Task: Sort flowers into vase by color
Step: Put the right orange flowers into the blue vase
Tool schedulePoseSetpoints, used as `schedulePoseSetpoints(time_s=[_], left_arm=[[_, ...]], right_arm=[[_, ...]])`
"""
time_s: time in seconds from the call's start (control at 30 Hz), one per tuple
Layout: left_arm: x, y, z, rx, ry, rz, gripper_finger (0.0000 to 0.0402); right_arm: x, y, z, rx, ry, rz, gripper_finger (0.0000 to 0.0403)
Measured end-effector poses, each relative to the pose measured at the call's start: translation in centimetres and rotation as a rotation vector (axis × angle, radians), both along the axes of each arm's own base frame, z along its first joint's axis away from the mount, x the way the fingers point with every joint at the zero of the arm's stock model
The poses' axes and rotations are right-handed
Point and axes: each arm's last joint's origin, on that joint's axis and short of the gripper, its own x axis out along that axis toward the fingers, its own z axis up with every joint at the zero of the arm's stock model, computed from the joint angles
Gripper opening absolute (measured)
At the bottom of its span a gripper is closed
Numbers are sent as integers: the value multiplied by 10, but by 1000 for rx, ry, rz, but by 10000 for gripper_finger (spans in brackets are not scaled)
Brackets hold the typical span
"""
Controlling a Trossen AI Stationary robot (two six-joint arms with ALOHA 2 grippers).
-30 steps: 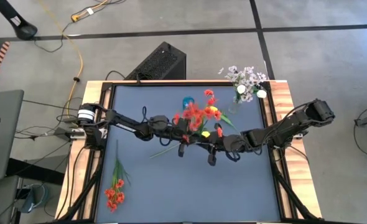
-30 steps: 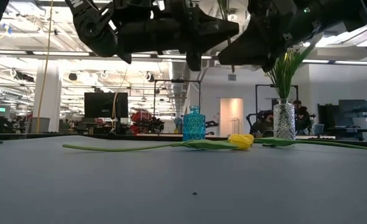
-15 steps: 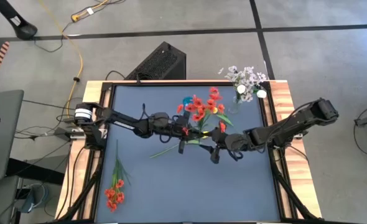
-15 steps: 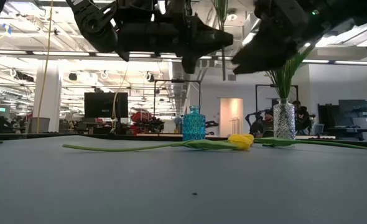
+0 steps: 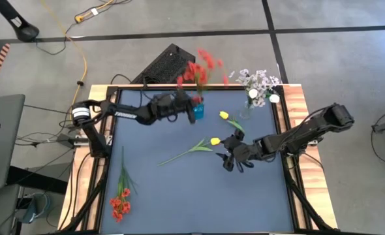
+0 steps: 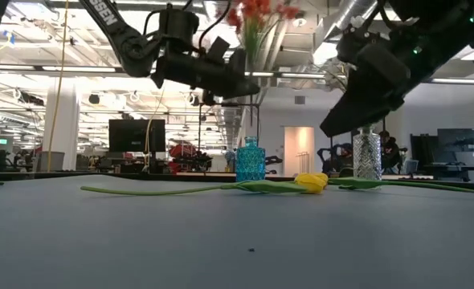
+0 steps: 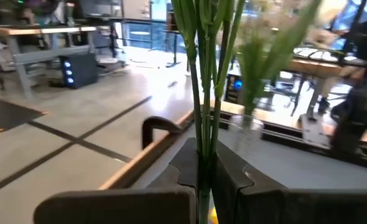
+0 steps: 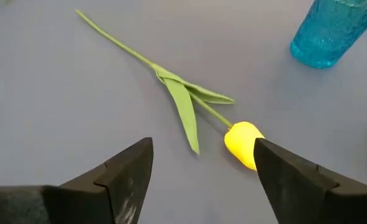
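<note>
My left gripper [image 5: 191, 111] is shut on a bunch of red flowers [image 5: 202, 68]. It holds them high over the blue vase [image 5: 198, 111] at the far middle; the blossoms [image 6: 257, 12] stand above the gripper. My right gripper [image 5: 230, 158] hovers open right of the table's middle, its fingers [image 8: 127, 171] on the near side of a yellow tulip [image 8: 242, 143]. That tulip lies flat on the table with its stem [image 5: 183, 153] pointing left. A second yellow tulip [image 5: 224, 115] lies beside the clear vase [image 5: 245, 112], which holds lilac-white sprays [image 5: 259, 81] and white tulips [image 5: 252, 94]. My left gripper pinches the bunch's green stems [image 7: 203, 134] between its two fingers, well below the blossoms. The fingers come level from the table's left and lie across the stems. The bunch stands upright, lifted clear of the table; its lower end is hidden by the gripper.
Another red bunch [image 5: 121, 199] lies near the table's near left corner. A black box [image 5: 169, 65] stands behind the far edge. Bare mat lies near and right of the middle [image 5: 258, 196]. In the low view, the blue vase [image 6: 251, 159] and clear vase [image 6: 366, 154] stand behind the tulip.
My left gripper has carried the red bunch from above the table's middle toward the far edge, over the blue vase. It has kept the bunch upright, blossoms still on top. The bunch has come away from my right gripper, which stays by the yellow tulip.
</note>
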Motion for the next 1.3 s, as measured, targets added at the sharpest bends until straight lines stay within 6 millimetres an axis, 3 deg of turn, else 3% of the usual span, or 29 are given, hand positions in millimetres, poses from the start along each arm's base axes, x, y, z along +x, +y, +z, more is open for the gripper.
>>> schedulePoseSetpoints(time_s=[0.2, 0.5, 0.9, 1.3], left_arm=[[-9, 20, 1, -23, -27, 57, 1], [-8, 16, -2, -14, -10, 31, 0], [0, 17, -23, -2, 21, 21, 0], [10, 22, -57, -36, 37, 20, 0]], right_arm=[[1, 1, -1, -5, -2, 4, 306], [3, 0, 0, -22, -11, 12, 306], [3, 9, 3, -5, -45, 42, 306], [2, 15, 4, 1, -64, 63, 306]])
